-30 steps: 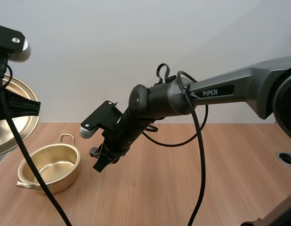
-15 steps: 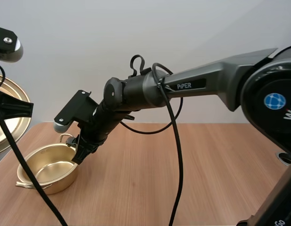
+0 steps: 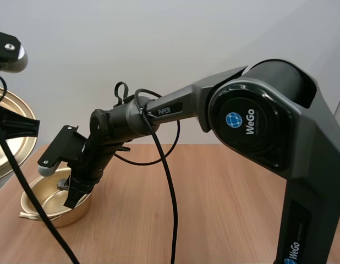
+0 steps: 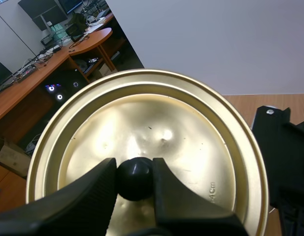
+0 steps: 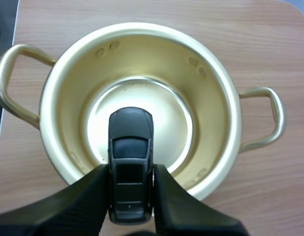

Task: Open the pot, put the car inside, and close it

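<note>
Your right gripper [image 5: 130, 172] is clamped on the car [image 5: 130, 132]. Its two fingers pinch the flanks at one end of the dark body, so the other end juts out past the tips. That grip leaves most of the car free to settle once you let go.

The pot [image 5: 216, 113] stands open on the table [image 3: 214, 209], close to its left edge and toward the near-left corner. Its two loop handles stick out to either side. The car hangs inside the ring of the rim, over the shiny floor and nearer the wall on the gripper's side than the middle. In the high view the fingers dip down within the rim. Whether the wheels touch the bottom, you cannot tell.

Your left gripper [image 4: 134, 167] is closed on the black knob [image 4: 135, 178] of the lid [image 4: 191, 123], one finger on each side. It holds the lid raised and tilted out past the table's left edge, apart from the pot. That seems meant to leave the mouth clear for the right arm while keeping the lid close for closing.

The step in hand looks like the release. Part the right fingers while low, since a drop could knock the car against the near wall. Lift that arm clear before the lid comes across.
</note>
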Available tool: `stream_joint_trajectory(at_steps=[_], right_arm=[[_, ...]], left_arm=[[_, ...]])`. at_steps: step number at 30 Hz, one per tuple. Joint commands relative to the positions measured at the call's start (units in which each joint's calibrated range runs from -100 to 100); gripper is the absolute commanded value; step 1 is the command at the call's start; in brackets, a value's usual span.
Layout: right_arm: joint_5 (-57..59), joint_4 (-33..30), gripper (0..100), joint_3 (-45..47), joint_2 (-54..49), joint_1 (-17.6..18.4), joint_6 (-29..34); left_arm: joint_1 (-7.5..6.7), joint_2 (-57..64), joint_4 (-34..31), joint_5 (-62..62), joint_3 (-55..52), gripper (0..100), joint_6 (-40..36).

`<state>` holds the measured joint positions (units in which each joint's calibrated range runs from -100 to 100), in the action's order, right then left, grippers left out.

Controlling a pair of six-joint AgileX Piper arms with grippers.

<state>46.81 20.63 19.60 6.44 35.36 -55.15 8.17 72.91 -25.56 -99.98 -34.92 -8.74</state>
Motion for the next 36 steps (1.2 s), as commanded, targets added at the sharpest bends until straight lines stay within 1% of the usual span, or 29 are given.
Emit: stream_joint_trajectory(at_steps=[1,3,10,16,22,28,32,36], right_arm=[[0.02,-1.46,0,-1.69,0.90,0.26,-0.03],[0.02,-2.49,0,-3.36,1.51,0.42,-0.03],[0.41,-2.50,0,-7.21,3.91,0.42,-0.03],[0.23,-2.50,0,-9.71,8.32,0.42,-0.03],[2.40,-2.50,0,-13.04,11.49,0.42,-0.03],[2.67,-2.09,0,-13.92,12.77,0.78,-0.03],[0.04,-1.73,0,-13.92,12.77,1.21,-0.03],[-0.18,-1.63,0,-14.02,12.77,1.59,0.51]], left_arm=[[0.01,0.04,0.01,-0.02,-0.04,0,-0.35],[0.01,0.04,0.11,-0.02,-0.04,0,-0.45],[0.01,0.04,0.11,-0.02,-0.04,0,-0.45],[0.01,0.04,0.22,-0.02,-0.04,0,-0.67],[0.01,0.04,0.44,-0.02,-0.04,0,-0.85],[0.01,0.04,0.44,-0.02,-0.04,0,-0.85],[0.01,0.04,0.55,-0.02,-0.04,0,-0.85],[0.01,0.04,0.55,-0.02,-0.04,0,-0.85]])
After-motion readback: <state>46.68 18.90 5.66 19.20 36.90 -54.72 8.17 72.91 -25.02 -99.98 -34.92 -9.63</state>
